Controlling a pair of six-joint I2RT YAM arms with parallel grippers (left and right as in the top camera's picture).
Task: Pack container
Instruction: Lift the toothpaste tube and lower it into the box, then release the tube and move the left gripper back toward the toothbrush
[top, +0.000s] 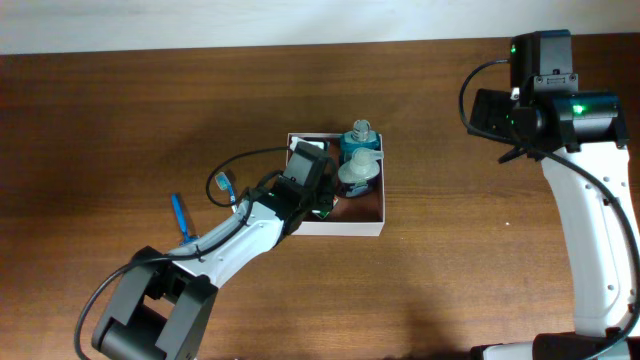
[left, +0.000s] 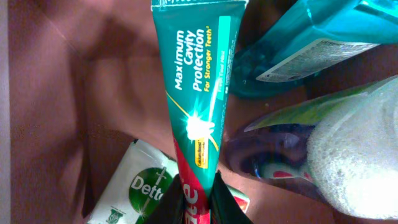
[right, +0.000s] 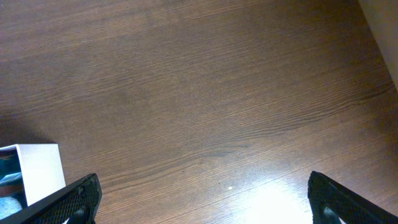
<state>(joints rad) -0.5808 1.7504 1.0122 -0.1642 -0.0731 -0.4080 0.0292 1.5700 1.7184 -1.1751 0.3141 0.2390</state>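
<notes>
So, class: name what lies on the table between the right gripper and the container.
Nothing: only bare wooden table separates the right gripper from the container, seen overhead.

The dark brown wooden desk (right: 205, 93) is showing fine straight grain under a smooth satin finish and is catching a soft glare. The square container with thin white walls (top: 345, 228) is looking matt, like card, and its reddish-brown inside is looking smooth. The teal and red plastic toothpaste tube (left: 196, 81) is shining glossy, with one bright highlight. The translucent teal plastic bottle (left: 292, 31) is wearing a paper-like label. The white pump top of the soap bottle is looking rough and grainy. The black fingers (right: 71, 199) of the right tool (right: 202, 202) are looking matt and finely textured.
</notes>
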